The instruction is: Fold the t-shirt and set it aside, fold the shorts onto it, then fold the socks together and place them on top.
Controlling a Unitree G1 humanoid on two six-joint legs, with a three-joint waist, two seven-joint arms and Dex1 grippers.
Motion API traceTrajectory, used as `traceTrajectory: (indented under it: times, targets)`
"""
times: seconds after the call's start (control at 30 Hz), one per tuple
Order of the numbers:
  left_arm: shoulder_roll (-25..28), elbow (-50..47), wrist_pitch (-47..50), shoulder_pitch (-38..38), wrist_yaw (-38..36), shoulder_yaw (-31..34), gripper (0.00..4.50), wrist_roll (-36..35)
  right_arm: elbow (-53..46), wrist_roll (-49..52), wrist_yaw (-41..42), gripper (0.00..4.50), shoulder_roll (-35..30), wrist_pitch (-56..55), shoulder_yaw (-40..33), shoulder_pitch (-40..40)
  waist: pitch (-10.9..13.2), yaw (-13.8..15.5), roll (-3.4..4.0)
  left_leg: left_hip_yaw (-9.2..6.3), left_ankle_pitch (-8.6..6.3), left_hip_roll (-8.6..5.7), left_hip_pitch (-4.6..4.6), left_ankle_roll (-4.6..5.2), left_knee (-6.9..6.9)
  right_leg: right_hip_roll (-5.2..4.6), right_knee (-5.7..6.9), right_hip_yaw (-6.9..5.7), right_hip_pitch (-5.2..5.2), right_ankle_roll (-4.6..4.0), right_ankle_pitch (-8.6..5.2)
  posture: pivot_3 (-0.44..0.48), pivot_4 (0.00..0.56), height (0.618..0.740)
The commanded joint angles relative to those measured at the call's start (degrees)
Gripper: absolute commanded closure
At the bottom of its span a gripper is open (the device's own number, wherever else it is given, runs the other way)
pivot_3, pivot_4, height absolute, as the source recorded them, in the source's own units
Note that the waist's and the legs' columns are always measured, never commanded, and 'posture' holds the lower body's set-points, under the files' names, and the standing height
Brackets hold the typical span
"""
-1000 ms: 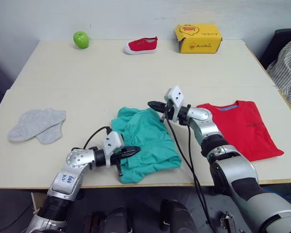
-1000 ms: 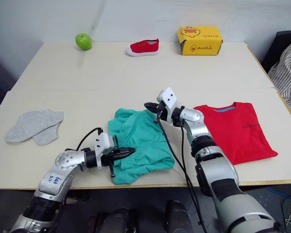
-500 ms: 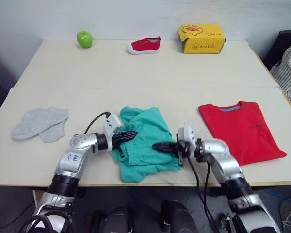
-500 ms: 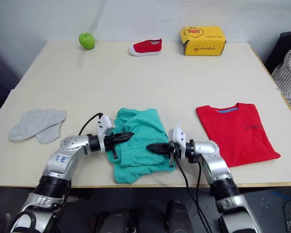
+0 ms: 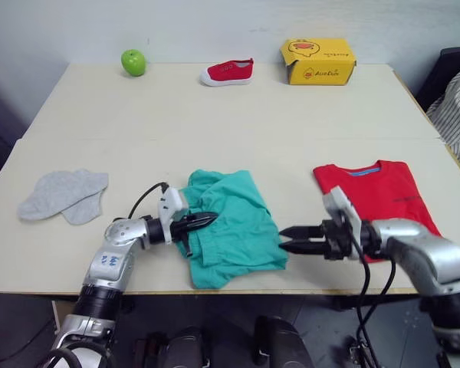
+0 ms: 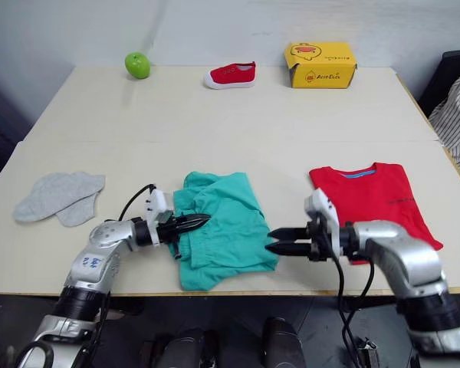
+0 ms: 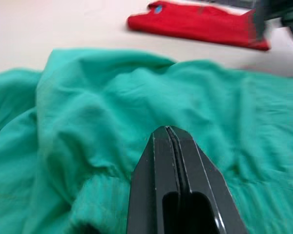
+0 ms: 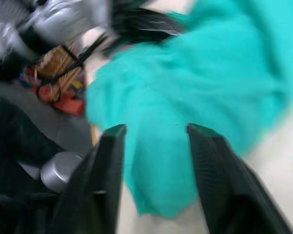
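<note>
shorts [image 8: 195, 92] blurred (right wrist)

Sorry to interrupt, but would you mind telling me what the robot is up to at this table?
It is folding laundry. The red t-shirt lies folded flat on the robot's right side of the table. The teal shorts sit crumpled near the front edge: the left tool, shut, rests on their left part, and the right tool, open, hovers at their right edge. The grey socks lie untouched at the far left.
</note>
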Motion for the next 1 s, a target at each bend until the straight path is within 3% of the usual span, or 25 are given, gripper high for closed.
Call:
traceTrajectory:
  times: [0.03,0.13,0.2,0.3,0.4,0.6,0.77,0.8,0.9,1.0]
  targets:
    - [1.2,-1.4,-3.0,0.7,-0.4,0.4,4.5,0.9,8.7,0.5,-3.4,1.04,2.7,10.5,1.6,-7.3,0.0,0.0,0.0,0.0,0.0,-0.01,-0.01,0.0,0.0,-0.01,0.0,0.01,-0.01,-0.02,0.0,0.0,0.15,0.74]
    - [0.8,-0.1,-5.1,1.3,0.9,0.0,4.5,2.6,15.8,-2.5,-5.1,0.03,6.6,13.5,5.8,-12.7,0.0,0.0,0.01,0.01,-0.01,-0.02,-0.06,-0.01,-0.03,0.02,0.01,-0.03,-0.05,-0.04,-0.01,0.0,0.15,0.74]
    - [0.3,0.8,-6.5,1.7,1.5,-0.4,4.5,3.6,17.8,-5.1,-4.7,0.01,9.0,10.8,9.2,-14.2,0.0,0.0,0.02,0.06,-0.01,-0.04,-0.09,0.0,-0.03,0.06,0.1,-0.08,-0.05,-0.02,0.0,0.0,0.15,0.74]
    - [-0.3,2.0,-7.9,2.0,2.2,-0.6,4.5,4.4,19.4,-3.3,-4.5,0.01,14.0,15.3,9.6,-17.4,-0.1,-0.4,-0.09,0.15,-0.02,-0.05,-0.07,0.02,-0.01,0.08,0.23,-0.04,-0.04,0.04,0.03,0.0,0.15,0.74]
    - [-0.5,3.3,-9.4,2.4,2.1,-1.0,4.5,5.0,19.5,-4.9,-5.2,0.61,16.9,15.6,11.4,-18.5,-0.1,-0.4,-0.09,0.17,-0.01,0.0,-0.03,0.0,-0.01,0.11,0.33,-0.01,-0.06,0.03,0.03,0.0,0.15,0.74]
    - [-1.1,4.7,-12.1,3.0,0.9,-1.0,4.5,4.1,21.8,-4.4,-10.0,2.77,22.9,16.8,6.3,-20.5,-0.1,-0.3,-0.08,0.17,0.0,-0.02,-0.05,-0.01,-0.01,0.1,0.38,-0.01,-0.09,0.0,0.01,0.0,0.15,0.74]
    - [-0.8,2.8,-10.9,4.0,-1.4,-0.3,4.5,0.9,14.3,-2.3,-6.2,4.47,18.6,17.4,6.6,-18.8,-0.1,-0.2,-0.06,0.17,0.0,-0.03,-0.08,-0.01,-0.01,0.09,0.39,0.0,-0.12,0.0,0.01,0.0,0.15,0.74]
    - [-0.7,1.6,-9.0,4.5,-1.8,0.4,4.5,-1.1,12.4,-1.4,-4.7,4.47,16.8,18.4,7.2,-18.6,-0.1,-0.1,-0.06,0.17,0.0,-0.03,-0.12,0.0,-0.01,0.08,0.39,0.01,-0.16,0.0,0.01,0.0,0.15,0.74]
    - [0.4,-4.0,-3.4,5.8,-3.3,1.4,3.94,-5.9,7.4,0.9,-1.6,4.5,11.2,20.5,7.2,-18.5,-0.1,-0.1,-0.05,0.14,-0.03,-0.06,-0.26,0.04,0.0,0.05,0.36,0.01,-0.26,0.01,0.01,0.0,0.15,0.74]
    - [2.3,-12.8,1.5,7.5,-3.3,2.3,2.94,-9.8,2.3,4.1,3.3,4.5,1.9,21.7,4.7,-18.9,0.0,0.0,-0.06,0.14,-0.04,-0.07,-0.35,0.06,0.0,0.05,0.31,0.01,-0.32,0.03,0.02,0.0,0.15,0.74]
